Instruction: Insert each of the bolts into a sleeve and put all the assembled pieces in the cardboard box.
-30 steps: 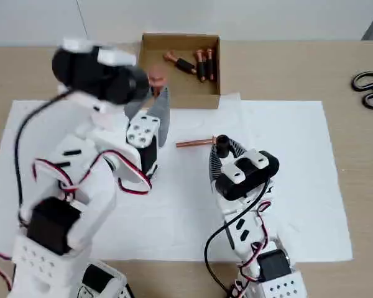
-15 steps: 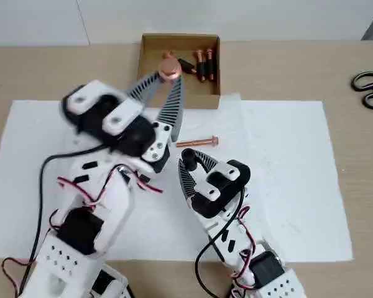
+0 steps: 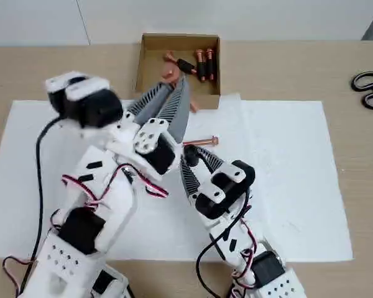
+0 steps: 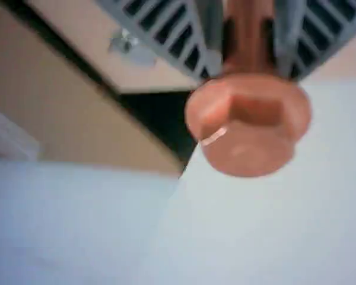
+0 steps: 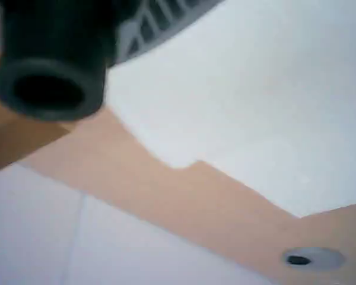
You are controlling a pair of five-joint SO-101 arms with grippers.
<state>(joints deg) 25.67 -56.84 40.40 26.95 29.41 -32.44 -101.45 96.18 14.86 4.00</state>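
Fingers of the left gripper (image 3: pixel 176 81) pinch a copper bolt (image 4: pixel 247 122) over the cardboard box (image 3: pixel 150 53). Fingers of the right gripper (image 3: pixel 196 159) clamp a black sleeve (image 5: pixel 47 65) above the white paper (image 3: pixel 286 174), near 1 loose bolt (image 3: pixel 198 142).

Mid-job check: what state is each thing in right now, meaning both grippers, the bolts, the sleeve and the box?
left gripper: shut on the held bolt, tips by the box.
right gripper: shut on the sleeve.
sleeve: bore empty at the end facing the wrist camera.
loose bolt: lying flat on the paper, no sleeve.
cardboard box: open, with assembled pieces inside.
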